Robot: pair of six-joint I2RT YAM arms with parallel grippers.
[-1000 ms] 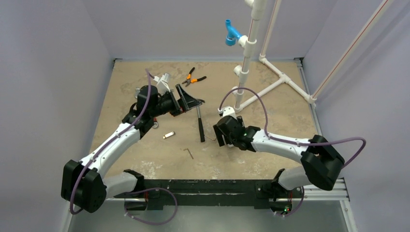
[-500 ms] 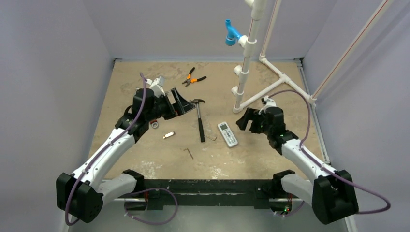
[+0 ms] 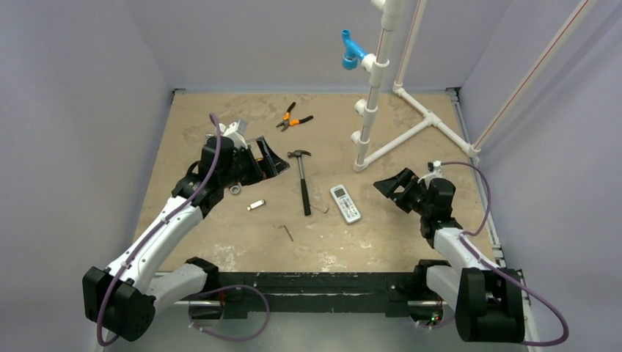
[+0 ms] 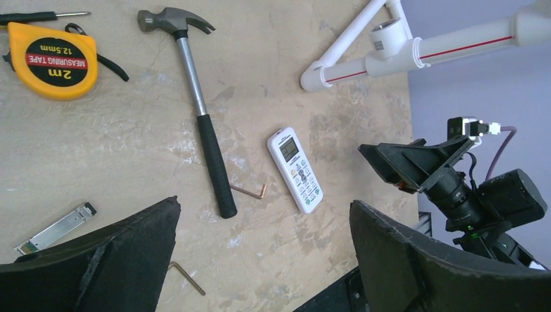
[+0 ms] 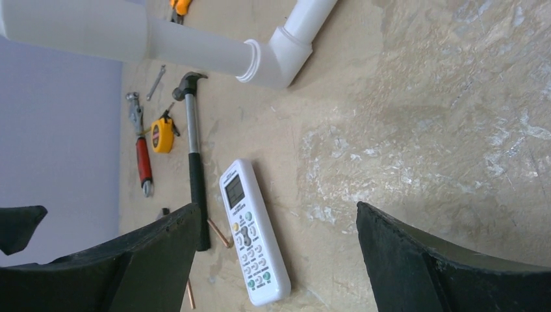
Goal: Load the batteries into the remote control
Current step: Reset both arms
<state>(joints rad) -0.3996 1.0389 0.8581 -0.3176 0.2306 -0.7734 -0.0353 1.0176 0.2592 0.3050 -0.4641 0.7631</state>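
The white remote control (image 3: pixel 345 203) lies face up on the table, display end pointing away from me. It also shows in the left wrist view (image 4: pixel 295 170) and the right wrist view (image 5: pixel 253 231). My right gripper (image 3: pixel 393 185) is open and empty, held above the table a little to the right of the remote, and the right wrist view (image 5: pixel 278 207) shows its jaws wide apart. My left gripper (image 3: pixel 270 157) is open and empty, up at the left beyond the hammer, and it appears in its wrist view (image 4: pixel 264 203). No green batteries are in view.
A hammer (image 3: pixel 302 180) lies left of the remote with a copper hex key (image 3: pixel 320 209) between them. A dark hex key (image 3: pixel 288 232), silver clip piece (image 3: pixel 255 204), orange pliers (image 3: pixel 293 117), yellow tape measure (image 4: pixel 53 62) and white pipe frame (image 3: pixel 381 110) are around.
My right gripper has pulled back to the right from over the remote, leaving it uncovered on the table. My left gripper has drawn back a little to the left.
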